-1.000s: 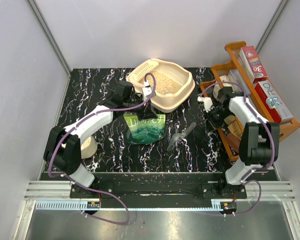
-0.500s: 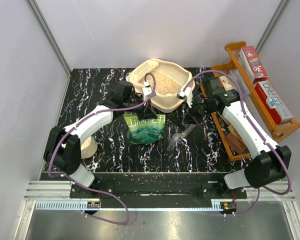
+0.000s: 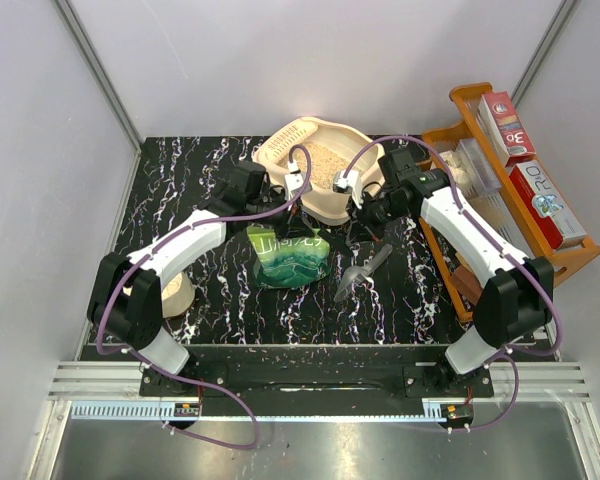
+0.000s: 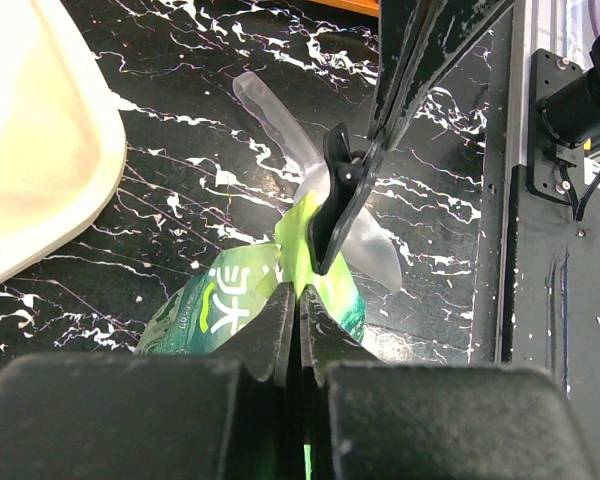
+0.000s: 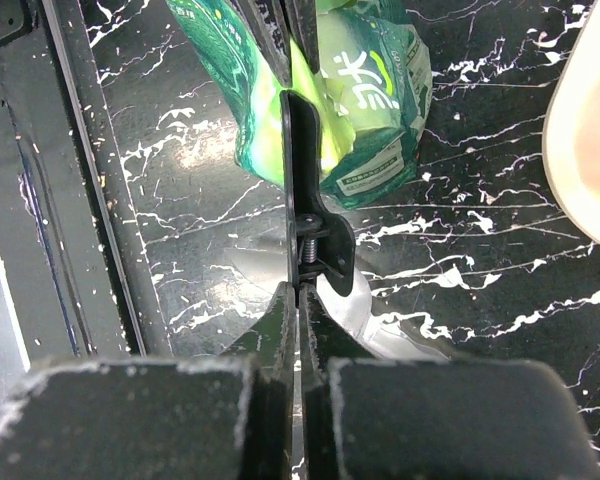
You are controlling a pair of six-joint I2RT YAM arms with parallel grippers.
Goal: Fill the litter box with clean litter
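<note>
Top: litter box at table rear centre, litter inside, green bag just in front.
Left wrist: left jaws clenched on bag's top edge.
Right wrist: right jaws pinching black clip beside bag.
</note>
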